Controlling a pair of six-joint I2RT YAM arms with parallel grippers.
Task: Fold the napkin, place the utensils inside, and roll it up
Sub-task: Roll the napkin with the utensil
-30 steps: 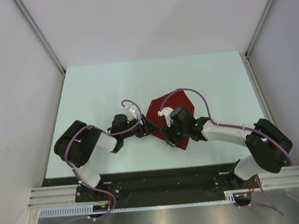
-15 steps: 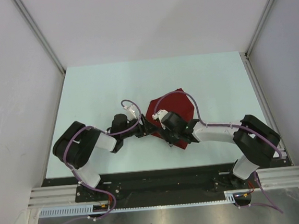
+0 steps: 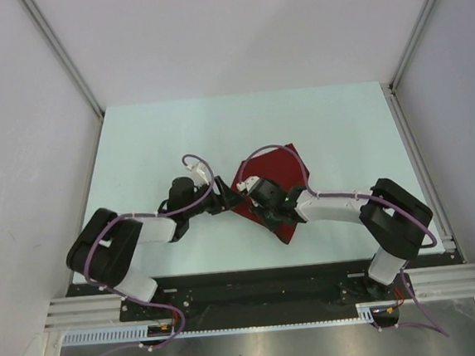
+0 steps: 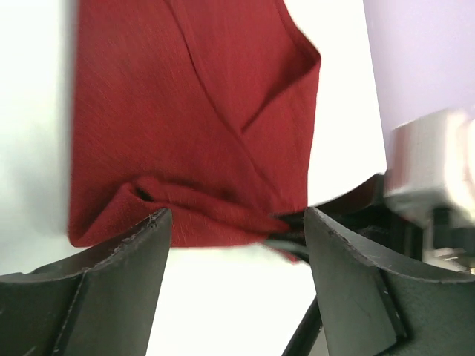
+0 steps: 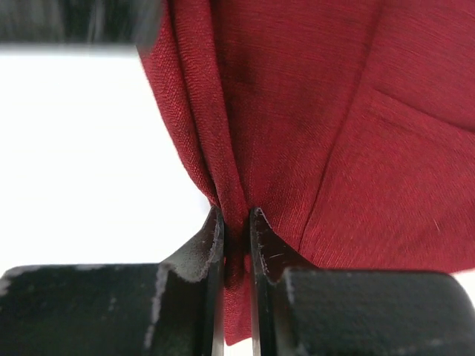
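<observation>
The dark red napkin [image 3: 277,177] lies folded and rumpled mid-table. In the right wrist view my right gripper [image 5: 236,222] is shut on a bunched fold at the left edge of the napkin [image 5: 334,111]. In the top view this gripper [image 3: 261,212] sits at the cloth's near-left edge. My left gripper [image 4: 234,219] is open, with nothing between its fingers [image 4: 126,259]. The lower edge of the napkin [image 4: 193,119] lies just beyond its tips. From above, the left gripper [image 3: 231,198] is at the cloth's left corner. No utensils are visible.
The pale green table [image 3: 151,144] is boxed in by white walls with metal posts at the back corners. A black rail [image 3: 247,289] runs along the near edge, where both arm bases are mounted.
My right gripper has gone from open to shut on the napkin's fold and come down. The left arm has swung left and forward. The cloth is more bunched.
</observation>
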